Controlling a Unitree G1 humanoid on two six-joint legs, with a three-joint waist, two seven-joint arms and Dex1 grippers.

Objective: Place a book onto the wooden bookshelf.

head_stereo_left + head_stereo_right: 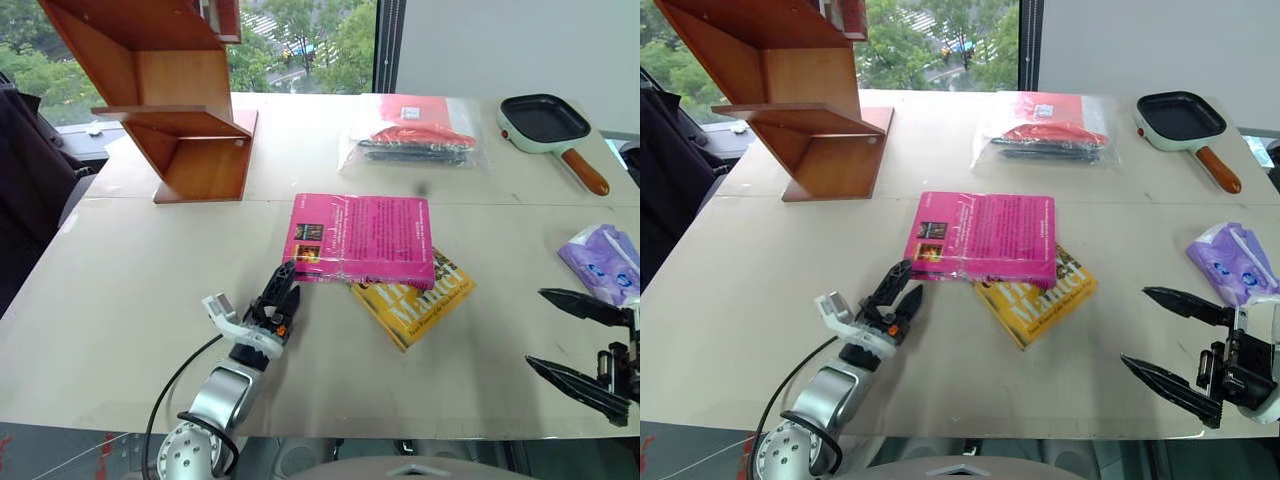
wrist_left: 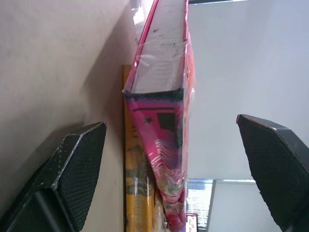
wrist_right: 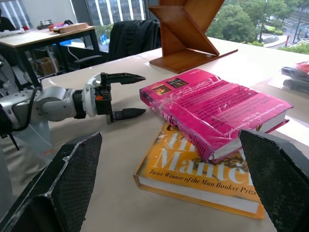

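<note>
Book [image 1: 365, 238], magenta-pink, thick, glossy-wrapped, lies flat at frame center, long axis left-right, small dark pictures at its left end, overlapping yellow book [image 1: 415, 300]. Left gripper [image 1: 281, 292] fingers apart, empty, just short of its left corner. Right gripper [image 1: 1165, 335] spread, empty, lower right. Wooden bookshelf [image 1: 165, 95] upper left.
</note>
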